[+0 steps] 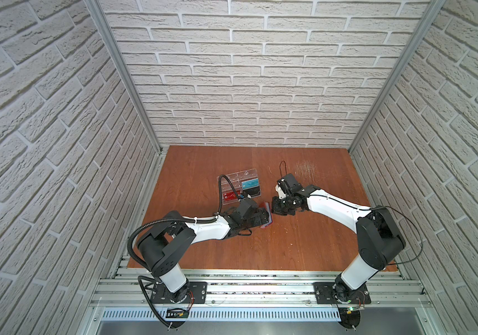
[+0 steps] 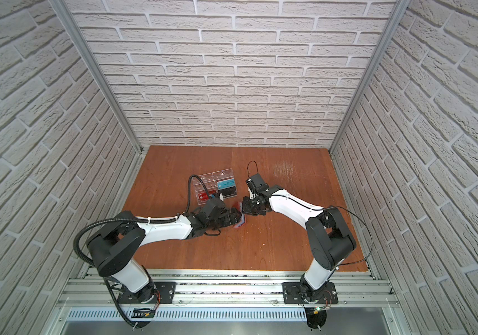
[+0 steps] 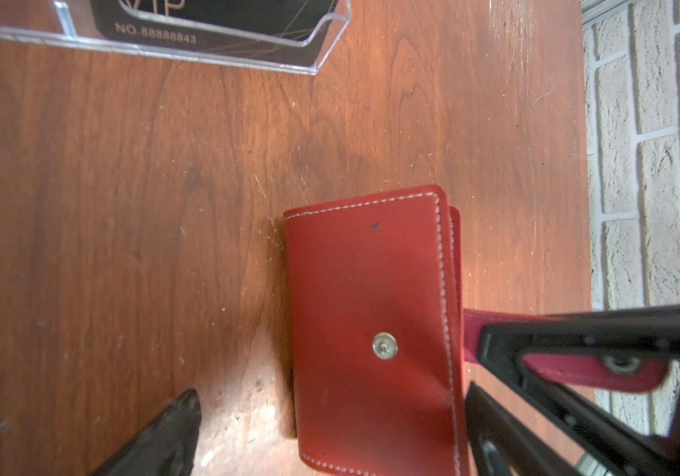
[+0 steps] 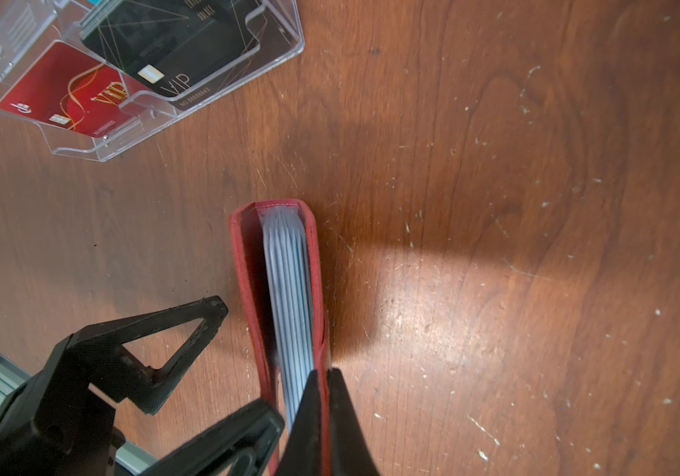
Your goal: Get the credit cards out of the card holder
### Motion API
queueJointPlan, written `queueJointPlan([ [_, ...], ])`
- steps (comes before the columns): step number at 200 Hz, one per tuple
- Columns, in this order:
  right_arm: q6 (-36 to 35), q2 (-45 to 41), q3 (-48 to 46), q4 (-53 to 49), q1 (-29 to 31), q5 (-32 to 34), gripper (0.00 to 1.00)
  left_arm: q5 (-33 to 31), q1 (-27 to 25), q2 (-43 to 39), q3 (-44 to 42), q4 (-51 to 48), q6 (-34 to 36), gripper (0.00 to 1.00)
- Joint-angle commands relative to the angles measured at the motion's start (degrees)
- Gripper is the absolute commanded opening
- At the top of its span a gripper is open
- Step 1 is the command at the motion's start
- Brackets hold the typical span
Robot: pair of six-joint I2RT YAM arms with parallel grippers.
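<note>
At the table's middle: I found the card holder (image 3: 371, 309) standing on edge between both grippers; whether it touched the table (image 1: 304, 246) I could not tell.
Left gripper (image 1: 262, 218): jaws spread wide, facing the stitched cover, gripping nothing.
Right gripper (image 4: 324, 377): clamped tight on the holder's red edge, apparently at the snap tab (image 3: 569, 371).
Sleeves (image 4: 287, 280): a thick fan of clear pockets, seen edge-on from the right wrist view.
Credit cards (image 4: 304, 284): only thin teal lines among the pockets; I could not count them.
Handling: I judged the holder light and floppy with soft covers, and the cards stiff but thin and slick.
Hold point: I reckoned on pinning one cover, then pinching a card's exposed short edge rather than the pocket film.
Acrylic rack (image 4: 284, 49): just beyond the holder, not touching it. A red card (image 4: 70, 94) and a black card (image 4: 173, 45) sat side by side in the front pockets, and a teal card (image 1: 250, 184) stood in the tier behind the black one.
</note>
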Motion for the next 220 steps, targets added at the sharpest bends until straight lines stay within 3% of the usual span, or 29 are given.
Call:
queueJointPlan([
  [1,0.5,-2.1,1.6,0.2,0.5,0.5,0.06,-0.5,0.1,0.6,1.0,0.1,1.2,0.98],
  [220,-0.8,1.2,-0.2,0.2,0.2,2.3,0.06,-3.9,0.3,-7.4,-5.7,-1.7,0.9,0.85],
])
